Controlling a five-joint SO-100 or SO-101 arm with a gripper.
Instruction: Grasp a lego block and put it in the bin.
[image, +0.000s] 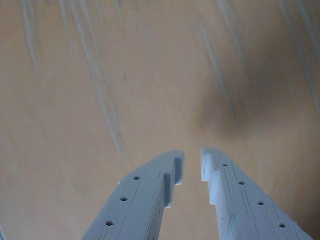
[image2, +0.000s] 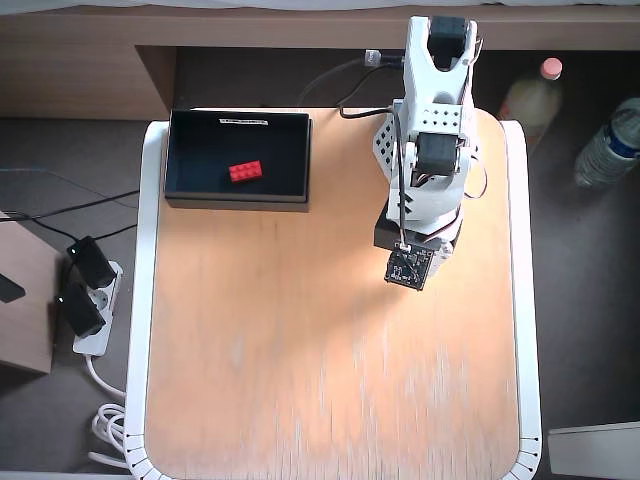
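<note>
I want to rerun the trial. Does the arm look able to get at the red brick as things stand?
Probably yes: the red brick lies alone in the open-topped black bin, uncovered, and the table between it and the arm is bare. The hand holds nothing, its fingers slightly apart.

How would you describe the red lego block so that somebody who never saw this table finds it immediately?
In the overhead view, start from the wooden table and go to its far left corner, where the black bin sits. The lego block lies inside the bin, on its dark floor near the middle. It is the only bright red thing there, small and rectangular.
</note>
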